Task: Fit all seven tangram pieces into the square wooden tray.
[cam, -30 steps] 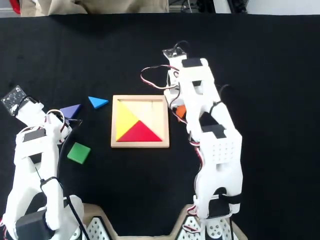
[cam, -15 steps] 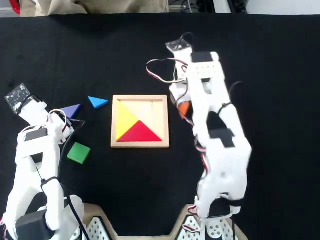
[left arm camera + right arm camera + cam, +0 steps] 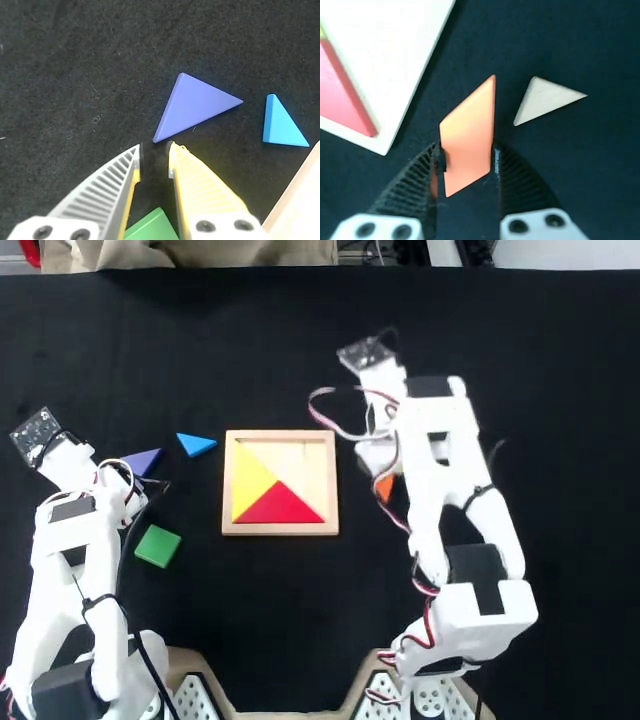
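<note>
The square wooden tray [image 3: 280, 532] holds a yellow triangle [image 3: 249, 480] and a red triangle [image 3: 283, 506]. To the right of the tray, my right gripper [image 3: 468, 162] is shut on an orange parallelogram [image 3: 468, 134], also seen as an orange piece [image 3: 384, 487] in the high view. A cream triangle [image 3: 545, 99] lies just beyond it. Left of the tray lie a purple triangle [image 3: 192, 105], a blue triangle [image 3: 281, 125] and a green square [image 3: 158, 546]. My left gripper [image 3: 155, 150] sits just short of the purple triangle's corner. Its fingers are almost together, with nothing between them.
Black cloth covers the whole table. The tray's corner [image 3: 302, 210] shows at the lower right of the left wrist view. The right arm [image 3: 450, 490] and its cables stand over the space right of the tray. Both arm bases stand at the front edge.
The right arm has swung to the right and toward the front, carrying the orange parallelogram a little away from the tray's right edge. The left arm has barely moved.
</note>
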Tool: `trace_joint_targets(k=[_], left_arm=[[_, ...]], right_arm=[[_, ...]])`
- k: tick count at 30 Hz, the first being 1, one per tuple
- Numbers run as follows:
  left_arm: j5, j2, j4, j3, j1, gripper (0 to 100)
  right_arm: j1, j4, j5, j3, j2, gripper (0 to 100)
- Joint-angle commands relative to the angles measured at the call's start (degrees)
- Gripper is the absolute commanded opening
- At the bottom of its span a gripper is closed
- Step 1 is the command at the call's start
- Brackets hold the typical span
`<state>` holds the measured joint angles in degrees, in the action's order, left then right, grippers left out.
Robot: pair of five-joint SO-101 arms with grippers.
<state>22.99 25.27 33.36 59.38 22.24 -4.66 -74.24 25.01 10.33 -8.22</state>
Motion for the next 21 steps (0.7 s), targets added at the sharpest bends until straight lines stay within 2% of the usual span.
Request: trace_joint_targets(k=[1,4,7,9,15,21], left_arm=[[-0.70,1.76,-1.14,-0.22,-0.66,11],[-0.70,1.76,-1.14,-0.22,-0.66,11],[-0.70,1.76,-1.14,-0.22,-0.66,11],[-0.70,1.76,-1.14,-0.22,-0.66,11],[-0.70,1.76,-1.14,-0.22,-0.66,11],[-0.70,1.76,-1.14,-0.22,-0.66,11]], right_arm=[[2.29,6.24,-2.64,5.41,-0.22,1.3],[2.46,7.56,-2.46,7.87,-1.45,5.1],[2.55,7.65,-2.73,8.40,-2.95,18.0],[2.37,7.65,-2.46,8.22,-3.38,22.9],[-0.62,5.71,-0.35,8.31,-0.13,16.0],[-1.58,5.19,-0.79,9.01,2.24,18.8]])
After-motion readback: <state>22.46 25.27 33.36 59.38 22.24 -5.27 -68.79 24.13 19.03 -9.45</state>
